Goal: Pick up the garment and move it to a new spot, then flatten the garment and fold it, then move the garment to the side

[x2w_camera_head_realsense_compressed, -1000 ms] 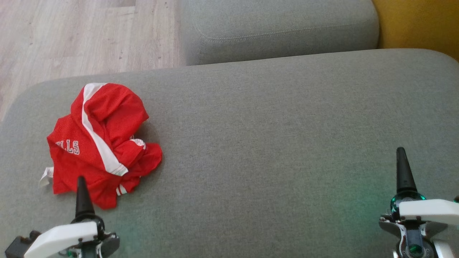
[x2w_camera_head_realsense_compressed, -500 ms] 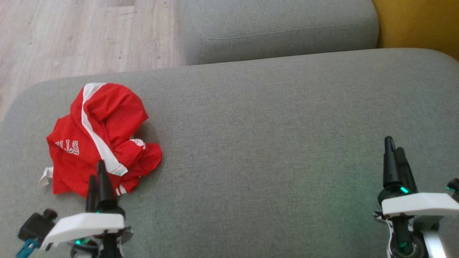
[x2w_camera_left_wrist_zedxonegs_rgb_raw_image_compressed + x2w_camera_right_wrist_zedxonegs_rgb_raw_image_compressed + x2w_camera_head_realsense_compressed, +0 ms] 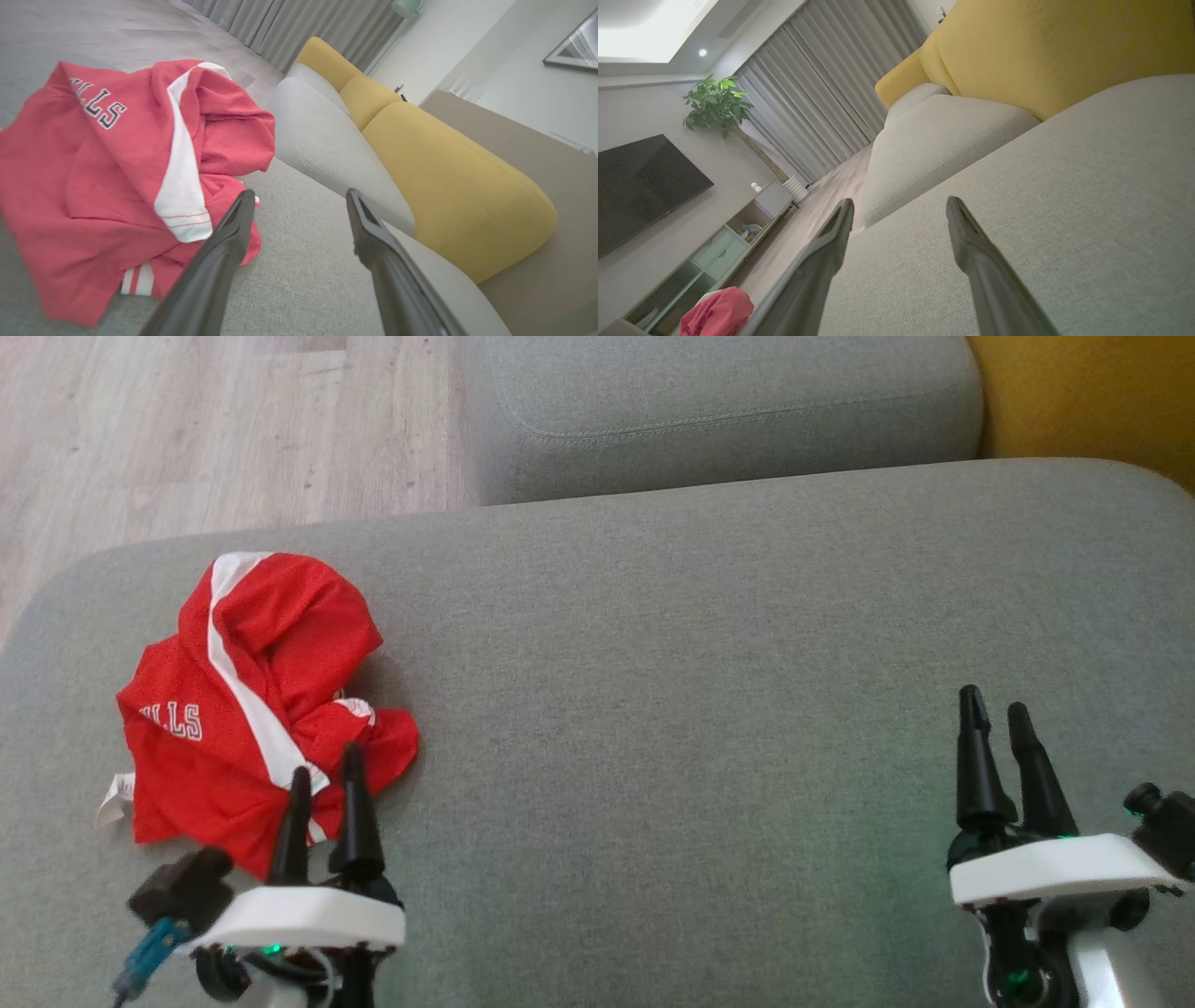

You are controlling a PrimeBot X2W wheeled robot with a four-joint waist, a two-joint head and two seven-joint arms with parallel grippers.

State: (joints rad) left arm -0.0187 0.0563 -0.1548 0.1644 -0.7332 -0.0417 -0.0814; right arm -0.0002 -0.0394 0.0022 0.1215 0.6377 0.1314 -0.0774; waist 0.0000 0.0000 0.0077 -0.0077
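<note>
A broad grey woven-fabric sofa seat [image 3: 700, 644] serves as the work surface. At its far side are a second grey cushion [image 3: 728, 411], a pale wood-plank floor [image 3: 187, 429] and a mustard-yellow upholstered backrest [image 3: 1083, 392]. Toward the seat's left end lies a crumpled red mesh-knit garment with a white stripe and white lettering [image 3: 308, 625]. It is heaped in loose folds, with a small white label [image 3: 110, 803] poking from its left hem. The garment looks light, soft and limp, likely to sag and unfold once lifted rather than hold shape. A pinch through a raised fold, or on the bunched lobe nearest the robot, seems the surest hold. The left gripper [image 3: 327, 763], its two dark fingers apart and holding nothing, points at that near lobe; whether a fingertip touches the cloth cannot be told. The right gripper [image 3: 993, 702], fingers likewise apart and empty, hovers over bare seat well to the right. The seat's rounded left edge and the floor beyond sit close to the garment, while the wide bare stretch between the grippers offers ample room for laying it flat.
</note>
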